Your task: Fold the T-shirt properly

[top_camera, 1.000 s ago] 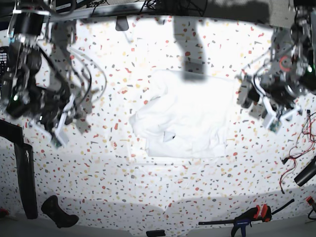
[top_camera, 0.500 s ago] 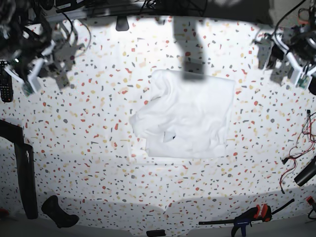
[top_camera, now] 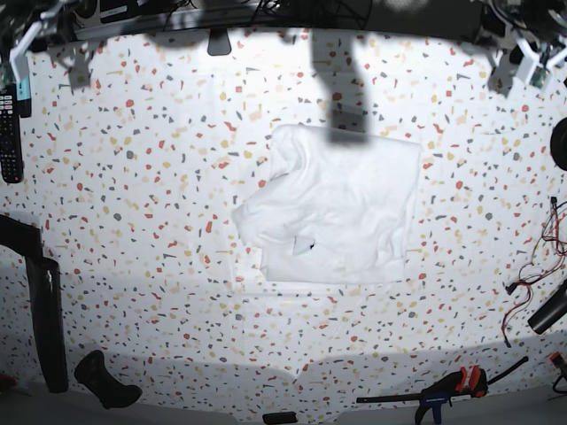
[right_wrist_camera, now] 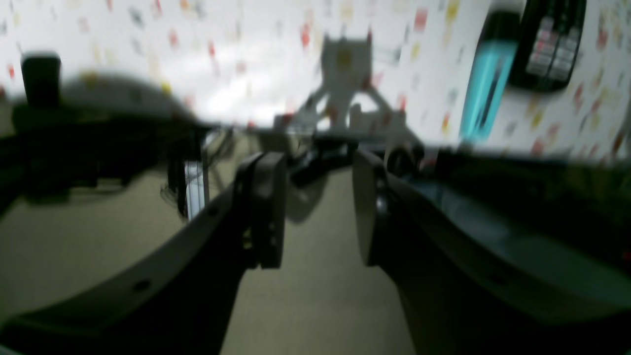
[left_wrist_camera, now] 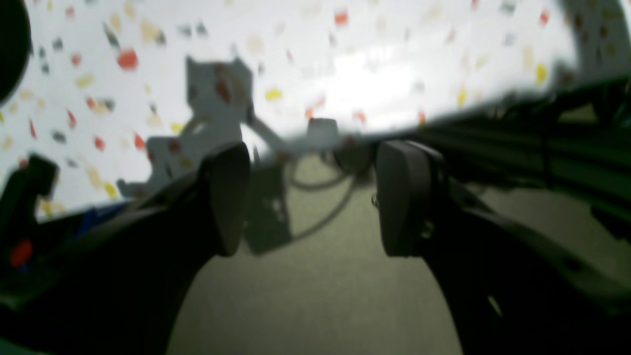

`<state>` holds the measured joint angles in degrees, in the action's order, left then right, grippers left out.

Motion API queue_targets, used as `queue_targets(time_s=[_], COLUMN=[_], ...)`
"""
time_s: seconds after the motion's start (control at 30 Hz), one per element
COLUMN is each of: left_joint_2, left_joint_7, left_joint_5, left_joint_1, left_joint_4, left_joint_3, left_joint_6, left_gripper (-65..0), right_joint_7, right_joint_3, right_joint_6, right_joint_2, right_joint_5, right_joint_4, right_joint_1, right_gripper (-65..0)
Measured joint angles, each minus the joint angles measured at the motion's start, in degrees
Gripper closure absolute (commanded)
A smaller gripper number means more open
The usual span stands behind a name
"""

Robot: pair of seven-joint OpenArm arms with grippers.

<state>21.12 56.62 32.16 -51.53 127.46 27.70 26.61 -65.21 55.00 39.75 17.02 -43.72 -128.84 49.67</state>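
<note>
Folded T-shirt lies alone mid-table, both arms pulled up to the far corners.

The T-shirt point(top_camera: 332, 208) sits in a rough rectangle at the centre of the speckled table point(top_camera: 159, 292), its left side bunched and uneven; that loose edge could slump open, since nothing pins it. The left gripper point(left_wrist_camera: 310, 197), at the far right corner, has jaws partly open and empty. The right gripper point(right_wrist_camera: 318, 212), far left near a black remote point(top_camera: 9, 133), stands partly parted, holding nothing.
</note>
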Motion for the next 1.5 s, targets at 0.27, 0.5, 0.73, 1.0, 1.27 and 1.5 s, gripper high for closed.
queue_targets(time_s=[0.27,0.5,0.73,1.0,1.27,1.5], left_joint_2=[-3.65,-4.61,-4.70,-4.90,-4.92,-4.98], left_joint_7=[0.98,0.48,-6.27,-8.13,-27.91,-24.04], left_joint_5=[0.09,0.87,-2.64,-5.38,-16.46,-16.02], left_joint_1=[-11.54,-13.20,-11.15,0.79,15.61,28.57], left_joint_4=[2.19,-0.50,-15.13,-41.75,-71.04,-87.82], left_joint_3=[0.07,0.00,0.00,0.00,0.11,0.07], left_joint_6=[-0.02,0.20,0.37,0.17,4.94,5.14], left_gripper=[-38.2,-38.2,-38.2,-38.2,-38.2,-38.2], right_joint_7=[0.15,0.44,5.42,18.69,30.97,34.53], right_joint_3=[-0.09,-7.76,-22.47,-41.35,-57.68,-66.31], right_joint_6=[0.00,0.00,-0.02,-0.15,-0.07,-0.24], right_joint_2=[-6.91,-7.78,-4.61,3.87,11.58,11.19], right_joint_5=[-10.12,-6.10,2.97,12.09,17.92,21.07], right_joint_4=[-0.33,0.70,10.71,35.19,64.54,88.89], right_joint_1=[9.99,10.40,10.47,6.91,-8.46,-26.03], right_gripper=[-22.5,-22.5,-22.5,-22.5,-22.5,-22.5])
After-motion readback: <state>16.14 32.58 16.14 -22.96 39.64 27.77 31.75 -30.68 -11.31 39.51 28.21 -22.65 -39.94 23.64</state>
